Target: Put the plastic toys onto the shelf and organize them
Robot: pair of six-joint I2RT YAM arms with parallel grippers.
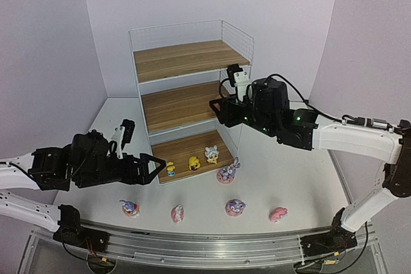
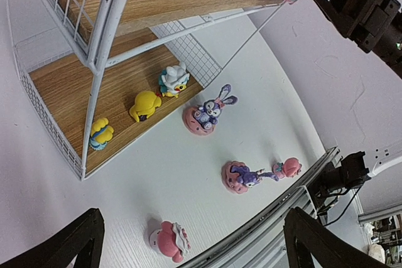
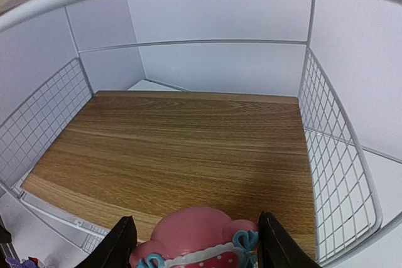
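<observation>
Right claw (image 3: pixel 200 246) grips a pink figure (image 3: pixel 196 229) between its fingers at the front lip of the shelf's (image 1: pixel 239 33) middle board (image 3: pixel 182 142), which stretches bare ahead of it. Left claw (image 1: pixel 153 169) hangs spread wide and empty. Three small toys (image 1: pixel 194 163) stand on the bottom board just beyond its tips, and five more are on the bench (image 1: pixel 308 178) ahead of it. The figures look light, rigid and slick, and apt to topple. A low pinch across the body seems safest.
</observation>
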